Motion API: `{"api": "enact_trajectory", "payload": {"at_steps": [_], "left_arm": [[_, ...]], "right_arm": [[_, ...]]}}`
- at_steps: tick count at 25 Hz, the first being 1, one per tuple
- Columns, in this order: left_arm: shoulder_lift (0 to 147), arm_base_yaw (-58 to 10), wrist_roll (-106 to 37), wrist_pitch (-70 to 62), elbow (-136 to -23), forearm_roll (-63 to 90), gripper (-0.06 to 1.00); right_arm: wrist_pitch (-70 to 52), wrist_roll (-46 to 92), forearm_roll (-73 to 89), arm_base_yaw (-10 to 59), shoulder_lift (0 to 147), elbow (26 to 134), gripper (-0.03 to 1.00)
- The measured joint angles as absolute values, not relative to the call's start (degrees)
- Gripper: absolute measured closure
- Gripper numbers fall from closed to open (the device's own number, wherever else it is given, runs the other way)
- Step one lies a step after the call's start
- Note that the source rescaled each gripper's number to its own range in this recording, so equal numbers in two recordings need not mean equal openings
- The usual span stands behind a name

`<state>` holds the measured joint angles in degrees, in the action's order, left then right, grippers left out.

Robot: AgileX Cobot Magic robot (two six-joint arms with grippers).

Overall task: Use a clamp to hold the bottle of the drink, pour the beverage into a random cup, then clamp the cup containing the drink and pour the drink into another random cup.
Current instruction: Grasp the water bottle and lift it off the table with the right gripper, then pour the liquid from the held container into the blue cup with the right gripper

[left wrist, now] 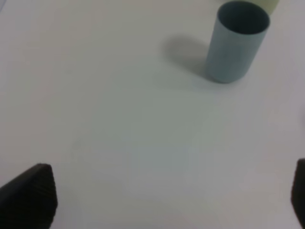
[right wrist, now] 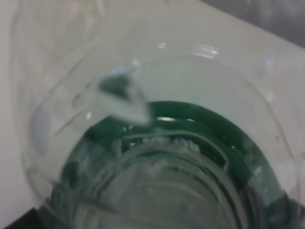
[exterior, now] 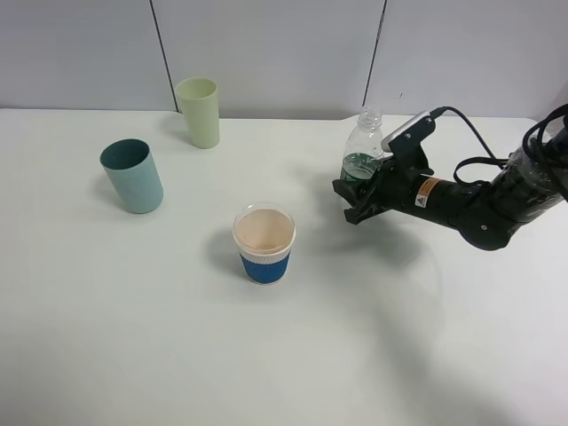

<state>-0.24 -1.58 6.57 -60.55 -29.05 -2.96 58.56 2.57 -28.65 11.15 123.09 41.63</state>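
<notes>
**Now your right pincer has the bottle**

Your right pincer (exterior: 355,200), black and two-fingered on its thick black arm, is closed tight around the lower body of the small clear plastic bottle (exterior: 365,142), at the level of its green liquid. The bottle stands about upright, neck uppermost, on the right side of the white bench (exterior: 266,364) in the high view. You cannot tell whether its base touches the bench, because the pincer hides it. Your right wrist camera shows only the bottle (right wrist: 162,143) close up and blurred, clear wall over green liquid.

The short paper cup with the blue ribbed sleeve (exterior: 264,244) stands upright near the middle of the bench, left of the bottle and apart from it. The plain teal tumbler (exterior: 132,177) stands well apart at the left. A slimmer pale yellow-green tumbler (exterior: 199,112) stands behind it.

Your left pincer (left wrist: 164,195) is spread wide and holds nothing. Its black fingertips (left wrist: 31,195) show at the edges of the left wrist view over bare bench, with the teal tumbler (left wrist: 236,45) ahead.
</notes>
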Motion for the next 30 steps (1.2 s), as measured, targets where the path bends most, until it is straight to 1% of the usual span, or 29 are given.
{"api": "enact_trajectory", "payload": {"at_steps": [7, 16, 21, 30], "left_arm": [[-0.2, -1.6, 6.6, -60.6, -29.0, -3.0, -0.06], [-0.2, -1.6, 6.6, -60.6, -29.0, -3.0, -0.06], [-0.2, -1.6, 6.6, -60.6, -29.0, -3.0, -0.06], [-0.2, -1.6, 6.5, -60.6, -29.0, -3.0, -0.06]], "right_arm": [[56.6, -0.5, -30.6, 11.2, 122.0, 41.6, 0.97], [51.2, -1.7, -33.2, 11.8, 114.2, 41.5, 0.97], [47.4, 3.7, -33.4, 14.1, 109.8, 41.5, 0.97], [36.8, 14.1, -32.1, 18.5, 104.3, 41.5, 0.97]]}}
